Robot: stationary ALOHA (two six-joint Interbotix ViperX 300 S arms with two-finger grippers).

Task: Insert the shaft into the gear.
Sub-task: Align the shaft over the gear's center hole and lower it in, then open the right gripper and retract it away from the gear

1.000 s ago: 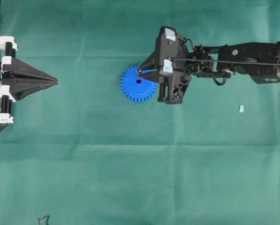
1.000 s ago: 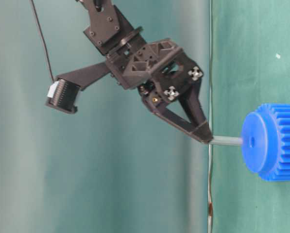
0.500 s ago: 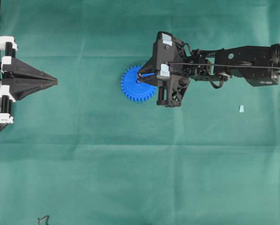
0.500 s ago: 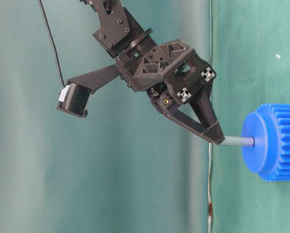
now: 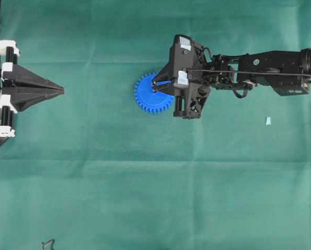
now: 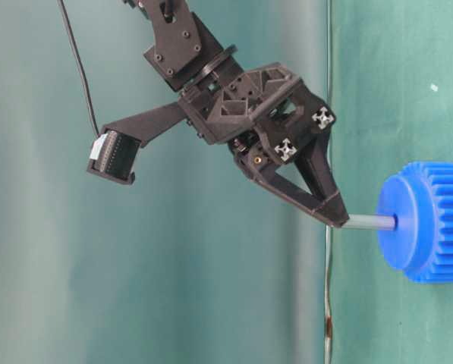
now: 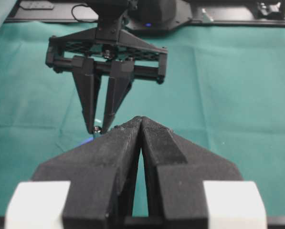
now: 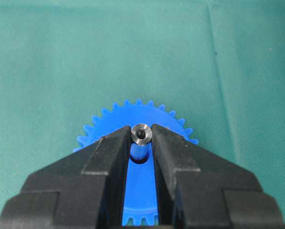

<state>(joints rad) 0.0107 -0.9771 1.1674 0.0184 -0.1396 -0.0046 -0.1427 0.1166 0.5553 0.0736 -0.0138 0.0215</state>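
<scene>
The blue gear (image 5: 145, 98) lies flat on the green cloth. My right gripper (image 5: 156, 84) hangs over it, shut on the shaft (image 5: 163, 82), a short silver pin. From table level the shaft (image 6: 369, 221) runs from the gripper's (image 6: 338, 218) tips down to the centre hole of the gear (image 6: 431, 224). The right wrist view looks down on the shaft's top end (image 8: 142, 133), pinched between the fingertips (image 8: 119, 138) over the gear (image 8: 137, 112). My left gripper (image 5: 61, 91) rests at the left edge, shut and empty, its tips (image 7: 141, 119) pointing at the right gripper (image 7: 98, 128).
A small pale blue scrap (image 5: 268, 121) lies on the cloth to the right, under the right arm. A small dark wire piece (image 5: 48, 244) sits at the front left edge. The green cloth (image 5: 155, 182) covers the whole table.
Over the last second the right gripper has come down and slightly left with the shaft, bringing its lower end onto the gear's centre hole. The left gripper has not moved.
</scene>
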